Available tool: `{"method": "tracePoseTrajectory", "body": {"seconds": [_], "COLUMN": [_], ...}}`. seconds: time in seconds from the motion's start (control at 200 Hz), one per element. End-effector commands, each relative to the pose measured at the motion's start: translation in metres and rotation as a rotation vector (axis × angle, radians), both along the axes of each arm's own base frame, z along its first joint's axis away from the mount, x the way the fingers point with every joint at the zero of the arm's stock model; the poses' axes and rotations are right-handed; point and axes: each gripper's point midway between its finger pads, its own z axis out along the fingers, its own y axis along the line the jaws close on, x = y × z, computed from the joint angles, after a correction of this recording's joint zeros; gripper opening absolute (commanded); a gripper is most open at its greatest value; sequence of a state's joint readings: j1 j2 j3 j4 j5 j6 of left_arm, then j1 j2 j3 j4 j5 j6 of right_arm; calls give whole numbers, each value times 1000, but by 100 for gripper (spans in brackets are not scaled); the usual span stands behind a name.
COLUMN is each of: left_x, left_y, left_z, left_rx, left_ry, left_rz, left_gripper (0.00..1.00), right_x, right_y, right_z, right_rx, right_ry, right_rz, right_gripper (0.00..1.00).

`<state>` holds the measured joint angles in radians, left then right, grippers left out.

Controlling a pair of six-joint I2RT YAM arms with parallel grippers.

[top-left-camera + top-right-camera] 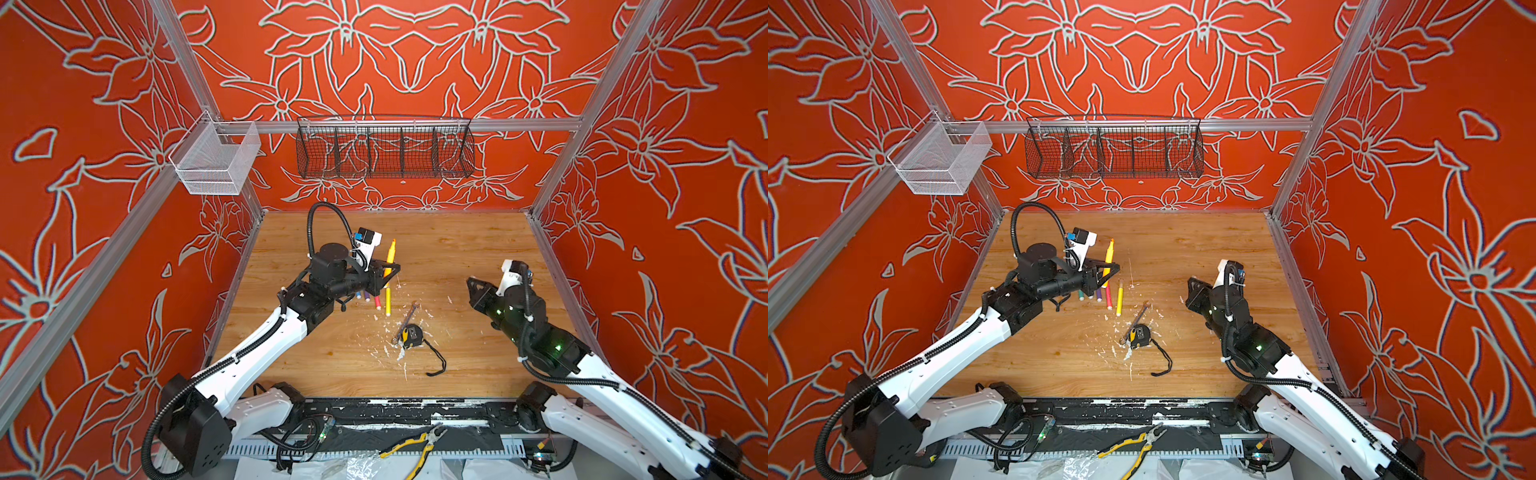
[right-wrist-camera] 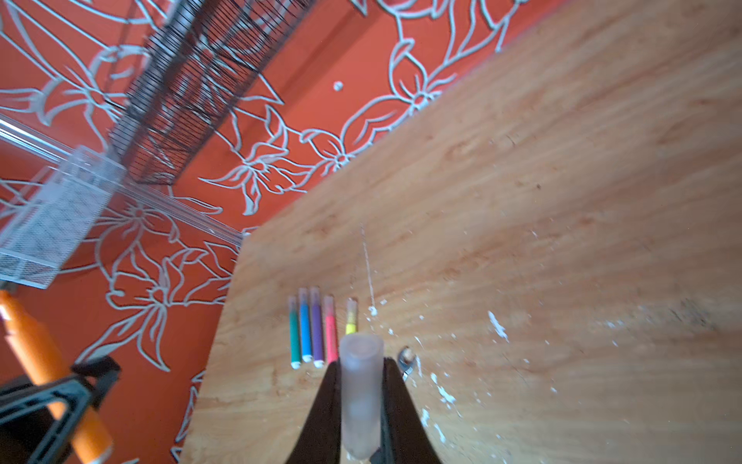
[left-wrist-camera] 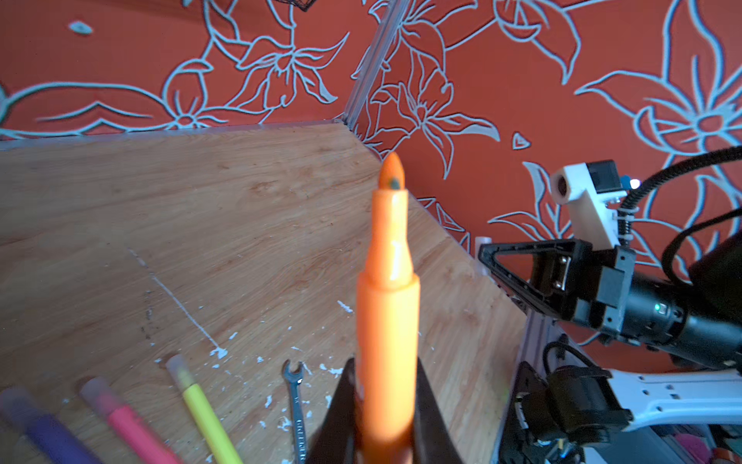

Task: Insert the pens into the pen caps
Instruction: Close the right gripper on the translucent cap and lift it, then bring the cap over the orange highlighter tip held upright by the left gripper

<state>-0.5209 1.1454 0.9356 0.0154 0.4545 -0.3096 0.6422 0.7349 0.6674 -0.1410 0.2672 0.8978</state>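
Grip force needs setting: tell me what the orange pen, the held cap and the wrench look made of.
The orange pen looks like smooth glossy plastic, with a sheen along its barrel. The cap seems frosted translucent plastic, milky yet letting light through. The wrench is bare grey metal, probably steel, with lettering on its shank.

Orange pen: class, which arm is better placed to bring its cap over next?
Right, probably. The right fingers are shut on the cap, while the left fingers hold the orange pen with its tip bare, ready to receive it.
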Motion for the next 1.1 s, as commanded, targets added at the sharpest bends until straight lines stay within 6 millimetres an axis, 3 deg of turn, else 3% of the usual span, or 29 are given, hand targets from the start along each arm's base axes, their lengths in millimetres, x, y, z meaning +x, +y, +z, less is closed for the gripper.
{"method": "tracePoseTrajectory", "body": {"seconds": [0.0, 0.285, 0.45, 0.736, 0.881, 1.096], "left_x": [-25, -55, -58, -57, -56, -57], "left_y": [-24, -62, -68, -71, -70, -69], "left_z": [23, 29, 29, 26, 26, 27], "left_rx": [-55, -67, -77, -64, -60, -58], "left_ry": [0, 16, 27, 34, 33, 27], "left_rz": [-99, -212, -229, -234, -227, -227], "left_gripper": [0, 0, 0, 0, 0, 0], "right_x": [7, 4, -6, -21, -20, -12], "right_y": [15, 57, 78, 95, 106, 108], "right_z": [54, 124, 146, 160, 159, 155], "right_rx": [91, 234, 221, 176, 161, 126], "right_ry": [-158, -334, -390, -431, -422, -411], "right_rz": [55, 251, 332, 397, 432, 409], "right_gripper": [8, 6, 6, 6, 6, 6]}}
